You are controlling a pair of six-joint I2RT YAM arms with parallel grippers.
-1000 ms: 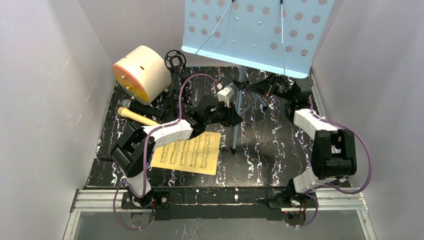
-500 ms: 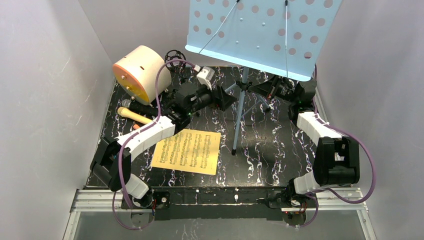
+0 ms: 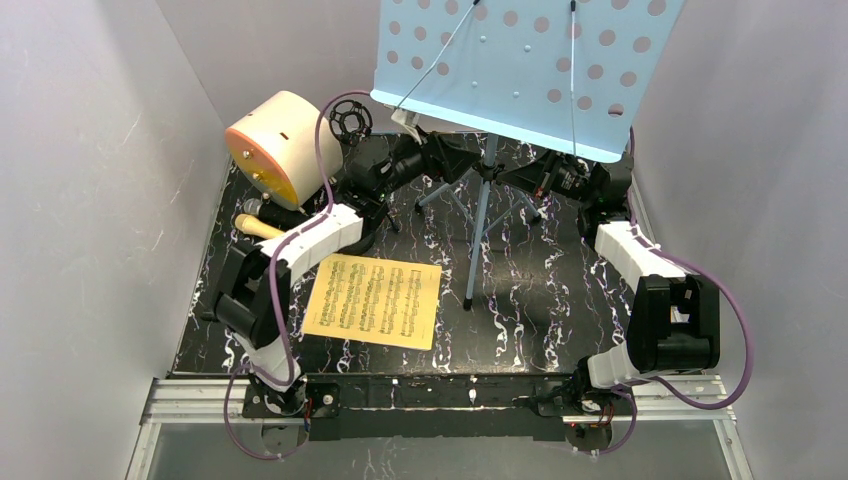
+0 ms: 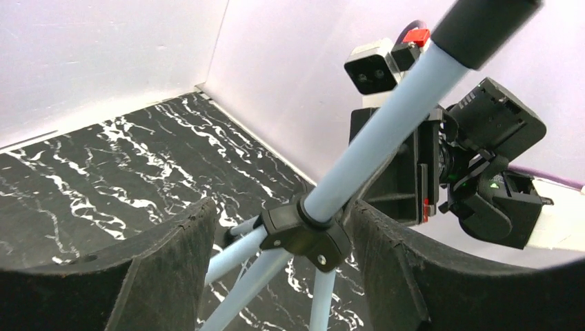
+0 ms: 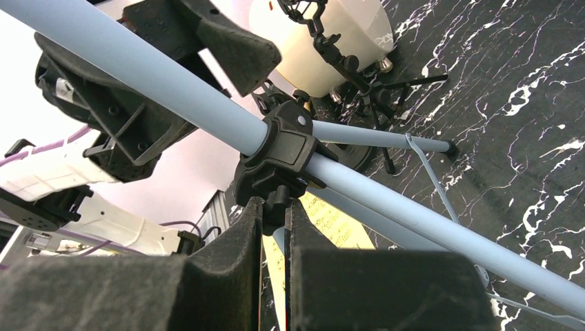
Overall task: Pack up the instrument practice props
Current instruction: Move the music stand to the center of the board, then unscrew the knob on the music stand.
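Folding down the blue music rack (image 3: 520, 70) looks to be the step in hand. It stands on its tripod near the middle of the tabletop. The right claw (image 5: 274, 207) pinches the small black knob (image 5: 276, 194) under the tripod's hub (image 4: 303, 234). The left claw (image 4: 279, 217) is spread and straddles that hub without clearly touching it. Next, I judge, the knob needs loosening while the left claw closes to steady the pole. The yellow score sheet (image 3: 372, 300) lies flat toward the near edge.
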